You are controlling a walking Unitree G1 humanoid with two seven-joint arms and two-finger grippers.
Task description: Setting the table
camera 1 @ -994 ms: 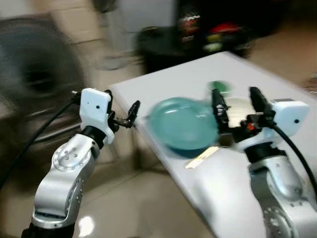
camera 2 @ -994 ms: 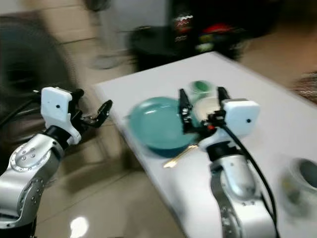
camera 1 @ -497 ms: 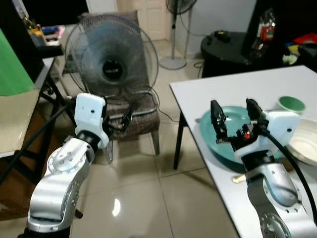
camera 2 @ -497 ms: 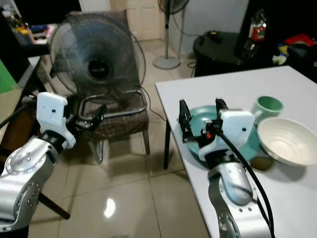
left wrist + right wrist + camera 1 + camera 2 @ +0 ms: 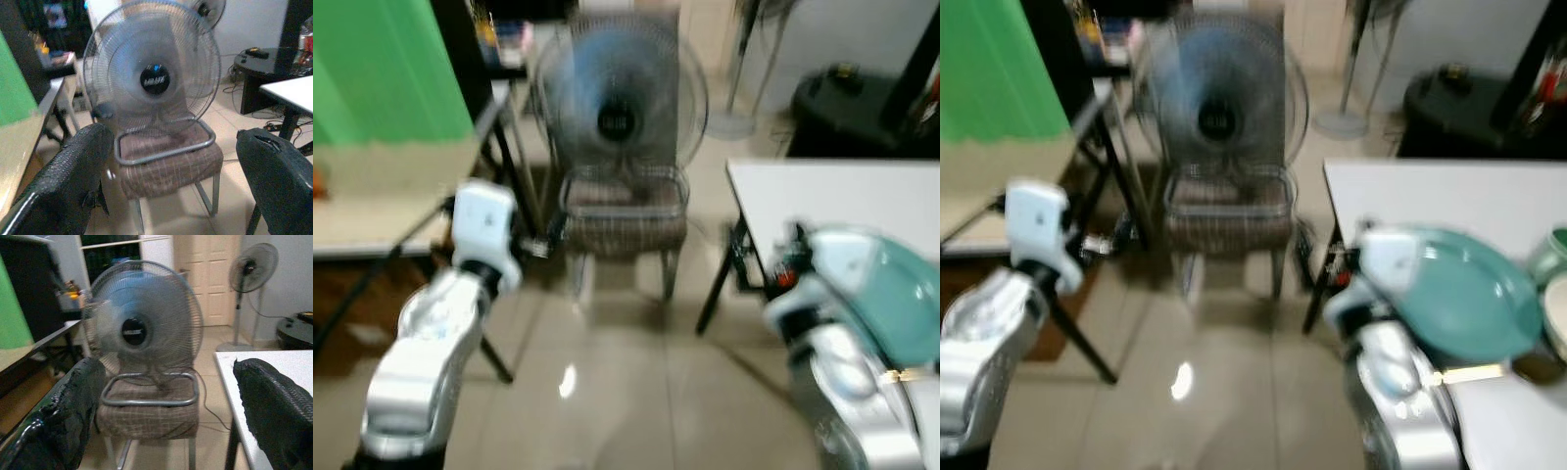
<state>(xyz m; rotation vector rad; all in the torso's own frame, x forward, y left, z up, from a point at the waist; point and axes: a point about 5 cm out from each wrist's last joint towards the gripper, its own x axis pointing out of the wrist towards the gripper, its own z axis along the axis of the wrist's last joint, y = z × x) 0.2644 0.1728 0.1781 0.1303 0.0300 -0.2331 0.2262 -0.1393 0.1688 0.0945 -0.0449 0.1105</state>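
A teal plate (image 5: 1474,294) lies near the corner of the white table (image 5: 1400,196) at the right. A green cup (image 5: 1555,257) and a pale bowl (image 5: 1559,328) sit just beyond it at the picture's edge, and a gold utensil (image 5: 1474,373) lies by the plate's near rim. My right gripper (image 5: 168,406) is held up in front of the plate, open and empty. My left gripper (image 5: 173,171) is off the table to the left, open and empty, facing a fan. The head views are blurred.
A large grey fan (image 5: 617,98) stands on a brown chair (image 5: 625,211) straight ahead, left of the table corner. A wooden desk (image 5: 391,196) with a green panel (image 5: 382,69) is at the left. A dark round table (image 5: 1459,108) stands behind. Tiled floor (image 5: 607,392) lies below.
The camera has swung left: the table and dishes slid to the right edge, and the fan and chair now sit in the middle. Both arms stay raised and open, the right one a little lower.
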